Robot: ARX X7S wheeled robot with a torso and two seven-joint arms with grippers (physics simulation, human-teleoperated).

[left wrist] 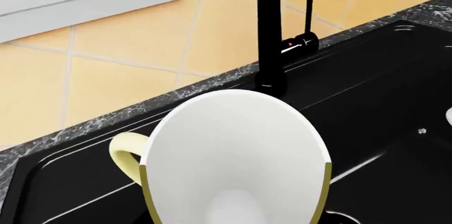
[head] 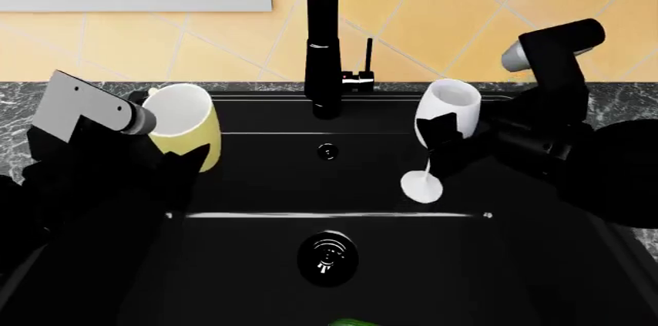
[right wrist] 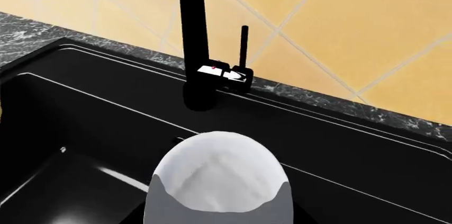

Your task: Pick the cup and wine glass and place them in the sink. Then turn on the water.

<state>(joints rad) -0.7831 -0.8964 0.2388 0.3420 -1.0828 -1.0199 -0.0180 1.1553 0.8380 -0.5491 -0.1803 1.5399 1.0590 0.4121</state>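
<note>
1. Left arm, head view: my left gripper is over the left part of the sink. Its fingers are pinching the cup, which hangs above the basin, tilted, with its white inside facing up and toward me.
2. Left wrist view: the cup fills the lower middle of the frame, mouth toward the camera, loop handle out to one side. The fingers themselves are hidden behind it, so I judge the grip from the head view only.
3. Centre, head view: the black faucet stands upright on the rear ledge of the sink, its thin lever pointing up just beside the column. The round drain lies in the basin floor below it, nearer me.
4. At the lower frame edge a small green object shows; too little is visible to identify it.
5. Right arm, head view: my right gripper holds the wine glass over the right part of the sink. The fingers are pinching it about the bowl; the glass leans, foot low over the basin.
6. Right wrist view: the wine glass bowl sits at the lower middle, with faucet and lever beyond it.
7. The grey marble-veined table borders the sink on the left, with yellow wall tiles behind.
</note>
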